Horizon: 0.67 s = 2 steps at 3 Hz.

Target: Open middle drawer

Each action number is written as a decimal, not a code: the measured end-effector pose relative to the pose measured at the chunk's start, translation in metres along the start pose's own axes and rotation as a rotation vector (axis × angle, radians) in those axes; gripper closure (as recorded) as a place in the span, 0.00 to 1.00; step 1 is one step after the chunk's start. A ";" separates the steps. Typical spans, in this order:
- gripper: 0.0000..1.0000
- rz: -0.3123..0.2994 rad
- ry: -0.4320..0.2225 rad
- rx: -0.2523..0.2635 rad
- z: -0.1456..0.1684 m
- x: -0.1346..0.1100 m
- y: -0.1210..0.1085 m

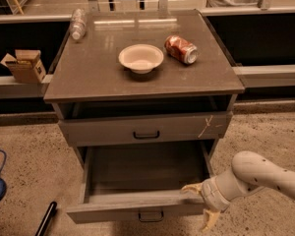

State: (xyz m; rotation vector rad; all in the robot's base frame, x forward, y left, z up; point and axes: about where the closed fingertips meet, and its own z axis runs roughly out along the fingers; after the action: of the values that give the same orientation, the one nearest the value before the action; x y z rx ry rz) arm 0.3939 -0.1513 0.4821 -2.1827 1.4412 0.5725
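Speckled concrete floor runs under a grey cabinet (88,77) set against a low dark wall, and down at its front right corner is the gripper (200,205) on its pale arm. Its fingers (191,187) are spread apart, one lying on the top edge of the middle drawer (132,203) at the front's right end, the other hanging down just past that end. That drawer, reaching left from the gripper, is pulled well out and shows only its bare grey bottom; its small dark loop handle (151,214) sits left of the gripper. Above and beyond the gripper is the scratched drawer (113,130), nearly closed, its pale scratch on the near right end. Farther up on the cabinet top a white bowl (141,58) stands upright, nothing visible in it, with a red can (182,49) on its side just beside it; the can's lettering can't be read. Far left and beyond lie a clear bottle (77,23) and a cardboard box (24,65).
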 end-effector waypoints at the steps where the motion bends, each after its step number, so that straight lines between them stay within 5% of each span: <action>1: 0.01 -0.021 0.002 0.007 -0.005 -0.001 0.004; 2: 0.00 -0.021 0.002 0.007 -0.005 -0.001 0.004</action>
State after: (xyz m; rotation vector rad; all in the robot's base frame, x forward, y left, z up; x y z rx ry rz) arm 0.3908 -0.1549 0.4866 -2.1910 1.4181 0.5577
